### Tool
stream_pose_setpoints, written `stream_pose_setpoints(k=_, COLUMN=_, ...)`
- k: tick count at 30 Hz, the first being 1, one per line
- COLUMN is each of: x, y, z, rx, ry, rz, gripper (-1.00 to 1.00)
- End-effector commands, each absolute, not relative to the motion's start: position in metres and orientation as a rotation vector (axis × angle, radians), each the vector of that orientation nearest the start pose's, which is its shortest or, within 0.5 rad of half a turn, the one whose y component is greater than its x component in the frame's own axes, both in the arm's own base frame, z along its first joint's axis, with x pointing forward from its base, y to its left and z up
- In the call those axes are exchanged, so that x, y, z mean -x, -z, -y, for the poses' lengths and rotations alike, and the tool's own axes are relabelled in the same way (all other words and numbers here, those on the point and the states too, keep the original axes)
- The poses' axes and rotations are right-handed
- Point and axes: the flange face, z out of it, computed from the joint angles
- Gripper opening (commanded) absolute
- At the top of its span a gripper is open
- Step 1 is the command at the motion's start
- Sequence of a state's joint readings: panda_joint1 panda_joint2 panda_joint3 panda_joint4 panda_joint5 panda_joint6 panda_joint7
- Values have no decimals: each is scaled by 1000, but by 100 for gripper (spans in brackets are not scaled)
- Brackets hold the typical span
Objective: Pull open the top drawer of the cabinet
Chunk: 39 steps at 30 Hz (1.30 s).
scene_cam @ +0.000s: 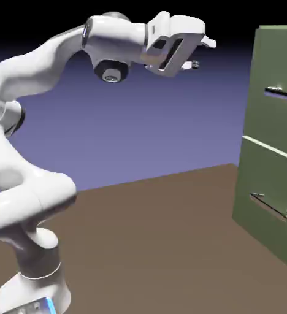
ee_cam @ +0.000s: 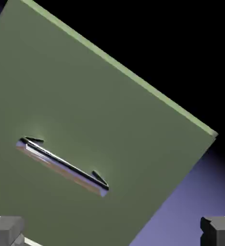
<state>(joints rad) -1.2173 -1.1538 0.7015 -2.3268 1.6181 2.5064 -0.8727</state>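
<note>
The olive-green cabinet (scene_cam: 279, 37) stands at the right edge of the exterior view. Its top drawer (scene_cam: 273, 119) is flush with the front and carries a silvery bar handle (scene_cam: 283, 92). My gripper (scene_cam: 202, 54) hangs high in the air to the left of the cabinet, well apart from it, and points toward the drawer. In the hand view the top drawer (ee_cam: 109, 110) fills most of the picture, tilted, with its handle (ee_cam: 64, 166) at the lower left. Both grey fingertips (ee_cam: 6, 230) sit far apart at the bottom corners. The gripper is open and holds nothing.
Below a pale rim line (scene_cam: 271, 150) lies the lower drawer (scene_cam: 265, 181) with a slanting silvery handle (scene_cam: 268, 206). The brown table (scene_cam: 158, 245) stretches between the robot's base and the cabinet.
</note>
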Motion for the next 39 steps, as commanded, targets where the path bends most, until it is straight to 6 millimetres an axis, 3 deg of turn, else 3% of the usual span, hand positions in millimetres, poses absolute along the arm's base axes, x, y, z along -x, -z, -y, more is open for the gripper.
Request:
stream_pose_setpoints(k=1, x=-366, y=-707, z=20, rx=2425, ry=2138, rz=-278, gripper=0)
stream_pose_setpoints(k=7, x=-411, y=-697, z=2, rx=2470, ry=2289, rz=35, gripper=0)
stream_pose_setpoints(k=13, x=-471, y=-668, z=1, rx=2506, ry=2400, rz=383, gripper=0)
stream_pose_setpoints(k=19, x=-535, y=-620, z=24, rx=2518, ry=2467, rz=740, gripper=0)
stream_pose_setpoints(k=24, x=-584, y=-567, z=64, rx=2504, ry=2502, rz=1022, gripper=0)
stream_pose_setpoints(k=26, x=-587, y=-563, z=67, rx=2503, ry=2504, rz=1038, gripper=0)
stream_pose_setpoints(k=31, x=-633, y=-564, z=67, rx=2503, ry=2504, rz=1038, gripper=0)
stream_pose_setpoints(k=32, x=-637, y=-563, z=67, rx=2503, ry=2504, rz=1038, gripper=0)
stream_pose_setpoints(k=33, x=-637, y=-563, z=67, rx=2503, ry=2504, rz=1038, gripper=-100)
stream_pose_setpoints(k=34, x=-637, y=-563, z=67, rx=2503, ry=2504, rz=1038, gripper=-100)
stream_pose_setpoints(k=39, x=-590, y=-563, z=67, rx=2503, ry=2504, rz=1038, gripper=-100)
